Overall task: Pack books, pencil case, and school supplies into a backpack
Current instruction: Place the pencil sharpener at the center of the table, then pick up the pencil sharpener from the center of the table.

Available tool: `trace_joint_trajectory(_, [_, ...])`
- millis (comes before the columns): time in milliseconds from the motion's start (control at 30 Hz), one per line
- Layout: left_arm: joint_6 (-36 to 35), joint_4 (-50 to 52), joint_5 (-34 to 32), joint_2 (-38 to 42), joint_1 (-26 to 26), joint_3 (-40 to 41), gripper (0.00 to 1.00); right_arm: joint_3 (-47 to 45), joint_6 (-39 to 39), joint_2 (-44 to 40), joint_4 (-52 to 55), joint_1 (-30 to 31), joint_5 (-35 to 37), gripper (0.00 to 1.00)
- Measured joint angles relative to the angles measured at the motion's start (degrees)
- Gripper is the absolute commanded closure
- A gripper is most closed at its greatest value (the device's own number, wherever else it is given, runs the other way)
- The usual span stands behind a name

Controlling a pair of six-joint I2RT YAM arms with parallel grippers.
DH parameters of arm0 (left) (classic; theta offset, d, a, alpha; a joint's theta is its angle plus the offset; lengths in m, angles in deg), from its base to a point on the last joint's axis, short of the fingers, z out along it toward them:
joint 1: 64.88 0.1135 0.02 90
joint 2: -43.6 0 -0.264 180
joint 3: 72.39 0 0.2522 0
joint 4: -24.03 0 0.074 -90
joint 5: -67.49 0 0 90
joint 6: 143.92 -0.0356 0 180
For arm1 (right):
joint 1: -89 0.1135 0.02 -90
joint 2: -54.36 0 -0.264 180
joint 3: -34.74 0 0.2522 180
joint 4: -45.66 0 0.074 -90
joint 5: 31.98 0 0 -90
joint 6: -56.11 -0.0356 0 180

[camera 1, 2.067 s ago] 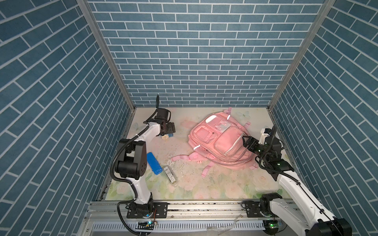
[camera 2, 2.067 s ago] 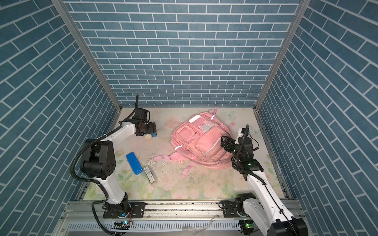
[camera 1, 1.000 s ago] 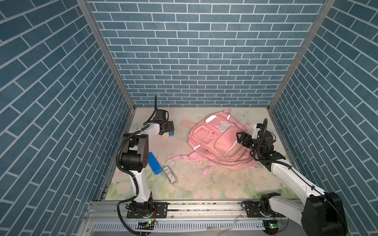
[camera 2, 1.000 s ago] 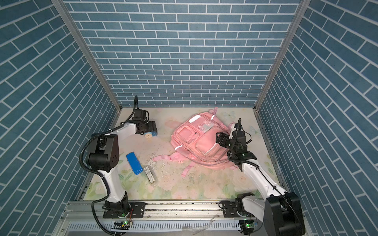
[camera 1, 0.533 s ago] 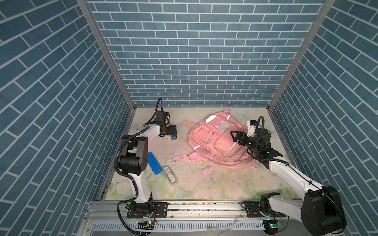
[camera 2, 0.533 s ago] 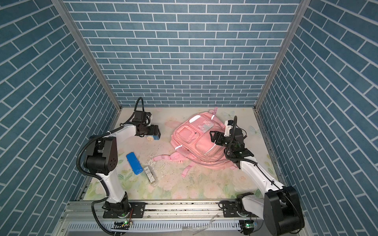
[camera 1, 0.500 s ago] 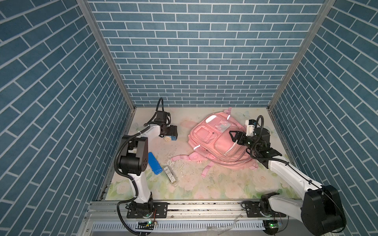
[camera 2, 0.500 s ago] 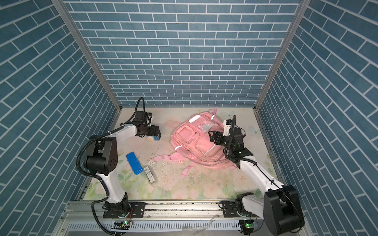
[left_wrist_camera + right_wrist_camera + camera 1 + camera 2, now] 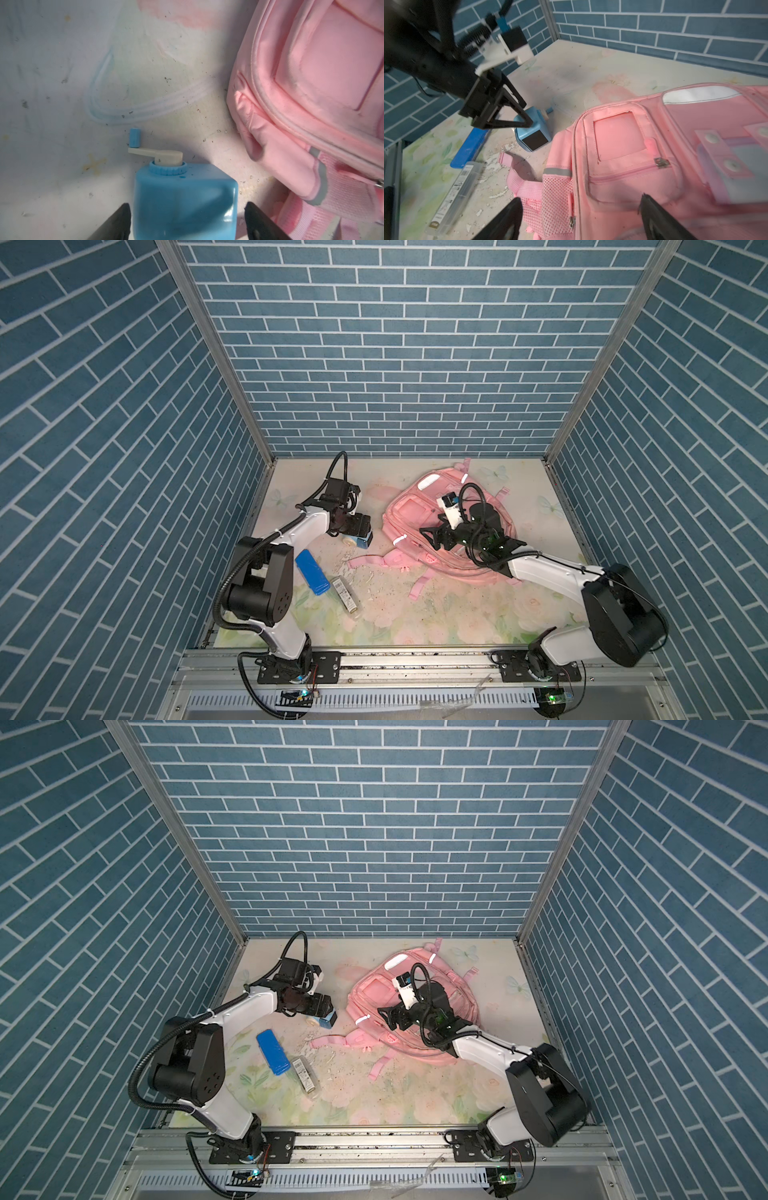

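The large pale pink fabric backpack point(image 9: 409, 512) point(image 9: 370, 990) point(image 9: 311, 93) point(image 9: 654, 166) lies flat on the floral-printed worktop point(image 9: 415, 626) point(image 9: 395, 1102), front pockets facing up. It sits toward the back and the robot's right, and its pink straps trail toward the front edge. A grey reflective strip and a mesh side pocket show in the right wrist view.

Just beside the backpack, on the robot's left, the light blue boxy pencil sharpener point(image 9: 363, 541) point(image 9: 327, 1020) point(image 9: 185, 203) point(image 9: 532, 133) stands on the worktop. Its cream crank handle with a blue knob point(image 9: 154, 152) points away from the left arm.

The left hand point(image 9: 356, 527) point(image 9: 320, 1006) point(image 9: 187, 209) point(image 9: 527, 122) is low over the sharpener and spread. In the left wrist view its two black fingers point(image 9: 118, 222) stand on either side of the blue body, each with a narrow gap showing.

The right hand point(image 9: 432, 537) point(image 9: 390, 1020) point(image 9: 579, 203) hangs over the backpack's front pockets. It is spread wide, with only pink fabric below it.

Nearer the front on the robot's left lie a flat bright blue rectangular case point(image 9: 313, 578) point(image 9: 272, 1052) point(image 9: 471, 145) and, just beside it, a clear plastic box with a printed label point(image 9: 344, 599) point(image 9: 304, 1078) point(image 9: 454, 193). White flakes point(image 9: 365, 572) are scattered over the worktop between these and the straps.
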Motion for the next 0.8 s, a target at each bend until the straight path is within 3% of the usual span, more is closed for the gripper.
trace_joint_trajectory(467, [13.7,-7.1,8.8,18.8,14.8,3.6,0.14,20.9,12.5,23.6,-1.9,11.5,1.5,0.11])
trace_joint_trajectory(800, [16.0,-7.1,11.8,21.8,16.0,8.8,0.14,33.1,14.4,34.3,1.9,11.3,0.8,0.1])
